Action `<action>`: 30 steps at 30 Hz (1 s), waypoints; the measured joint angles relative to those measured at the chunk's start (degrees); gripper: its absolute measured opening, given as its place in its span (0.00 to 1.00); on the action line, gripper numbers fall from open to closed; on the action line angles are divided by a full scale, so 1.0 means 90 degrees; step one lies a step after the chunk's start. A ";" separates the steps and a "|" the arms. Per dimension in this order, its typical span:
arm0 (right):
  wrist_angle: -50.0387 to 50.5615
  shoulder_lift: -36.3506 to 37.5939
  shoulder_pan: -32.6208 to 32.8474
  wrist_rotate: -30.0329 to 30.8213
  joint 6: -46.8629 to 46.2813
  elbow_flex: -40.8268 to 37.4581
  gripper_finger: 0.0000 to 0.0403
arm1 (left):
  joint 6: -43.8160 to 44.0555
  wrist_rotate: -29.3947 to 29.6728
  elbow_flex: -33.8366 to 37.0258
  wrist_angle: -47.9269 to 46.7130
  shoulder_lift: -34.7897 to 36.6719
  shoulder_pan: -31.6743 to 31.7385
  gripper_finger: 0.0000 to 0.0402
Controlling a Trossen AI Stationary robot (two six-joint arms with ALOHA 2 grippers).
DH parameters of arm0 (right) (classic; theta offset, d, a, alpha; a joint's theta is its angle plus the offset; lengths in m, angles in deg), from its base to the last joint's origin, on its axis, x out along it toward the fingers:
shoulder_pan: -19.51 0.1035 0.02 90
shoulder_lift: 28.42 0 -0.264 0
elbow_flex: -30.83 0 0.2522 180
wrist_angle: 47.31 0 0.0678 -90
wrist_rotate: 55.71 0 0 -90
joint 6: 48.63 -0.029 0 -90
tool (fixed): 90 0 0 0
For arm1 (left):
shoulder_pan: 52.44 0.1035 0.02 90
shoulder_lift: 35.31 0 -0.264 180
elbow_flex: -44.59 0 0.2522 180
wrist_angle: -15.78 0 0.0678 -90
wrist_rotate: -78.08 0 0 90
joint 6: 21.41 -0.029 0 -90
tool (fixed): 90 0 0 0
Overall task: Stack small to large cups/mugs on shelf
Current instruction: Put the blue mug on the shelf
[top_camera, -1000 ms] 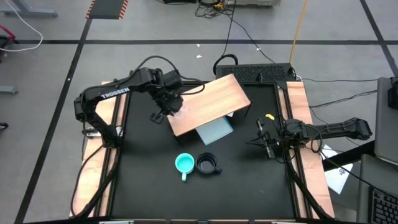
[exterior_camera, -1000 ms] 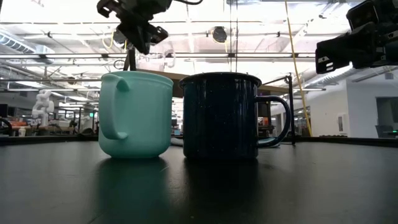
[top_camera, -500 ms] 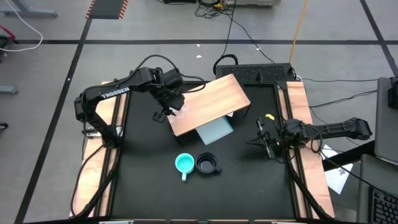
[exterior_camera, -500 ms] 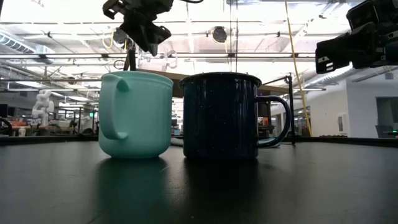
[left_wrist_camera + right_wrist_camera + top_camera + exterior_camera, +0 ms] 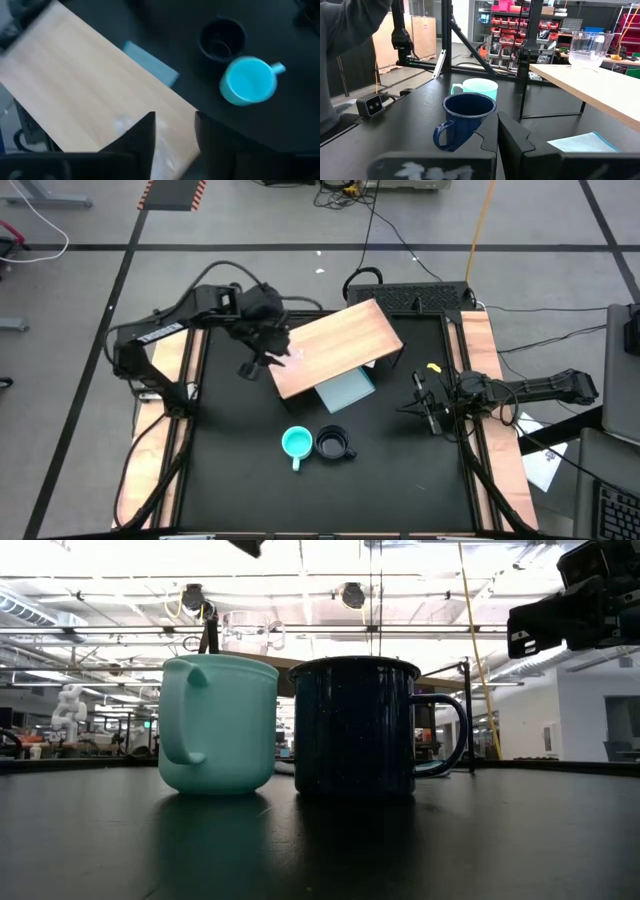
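The small clear glass cup [image 5: 297,356] stands upright by its base on the light wooden shelf [image 5: 340,342], near the shelf's left end; it also shows in the right wrist view [image 5: 590,47] and the low view [image 5: 250,632]. My left gripper [image 5: 260,360] is open and empty, up in the air just left of the cup, and its fingers frame the shelf's edge in the left wrist view [image 5: 175,137]. The turquoise mug [image 5: 295,443] and the black mug [image 5: 333,444] stand side by side on the black table in front of the shelf. My right gripper [image 5: 424,402] waits shut at the table's right.
A pale blue-grey sheet [image 5: 347,390] lies on the table, partly under the shelf. The shelf's dark frame legs [image 5: 525,75] stand on the table. Wooden strips run along the table's left and right sides [image 5: 490,380]. There is bare black table around both mugs.
My left gripper has risen and drawn back toward the table's left edge, away from the glass cup, going out of the top of the low view. The glass cup stays upright on the shelf. The mugs and my right arm have kept still.
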 joint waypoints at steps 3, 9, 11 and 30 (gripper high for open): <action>-0.0001 -0.0002 -0.0001 0.0000 -0.0002 0.0002 0.00 | -0.0006 0.0191 0.0004 -0.0158 0.0226 -0.0250 0.17; -0.0050 -0.0009 0.0000 0.0000 -0.0083 0.0000 0.00 | 0.0302 0.0202 0.0564 -0.0288 0.0935 -0.0392 0.01; -0.0054 -0.0020 0.0000 0.0000 -0.0119 0.0001 0.00 | 0.0393 0.0187 0.0939 0.0010 0.1276 -0.0440 0.01; -0.0063 -0.0041 0.0000 -0.0002 -0.0175 0.0000 0.00 | 0.2078 0.0081 0.6024 0.4871 0.3971 -0.1956 0.00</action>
